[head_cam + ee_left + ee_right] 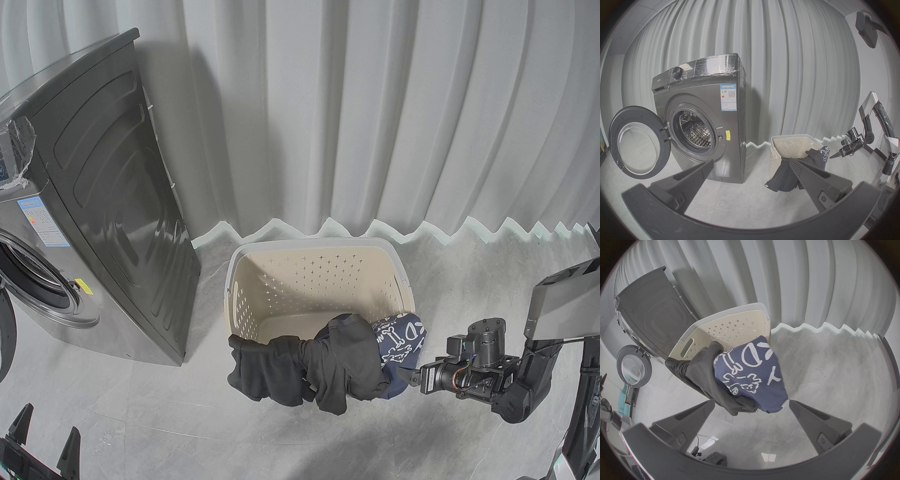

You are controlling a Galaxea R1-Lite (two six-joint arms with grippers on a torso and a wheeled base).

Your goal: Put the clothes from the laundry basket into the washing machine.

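A cream laundry basket [312,244] stands on the floor beside the grey washing machine [106,206]. Over its near rim hang a black garment [294,369] and a navy printed garment [400,340]. My right gripper [409,375] is low, well below the rim, right next to the navy garment [753,371]; it is open [750,408], the cloth's lower edge lying just ahead of its fingertips, nothing held. My left gripper [45,431] is held well up at the near left, open [750,165] and empty, facing the machine's drum [695,131], whose round door [637,143] is swung wide.
A pleated white curtain [375,125] closes off the back. Pale bare floor [437,269] surrounds the basket, with a gap between the basket and the machine's side. Inside the basket [731,327] the perforated walls show bare.
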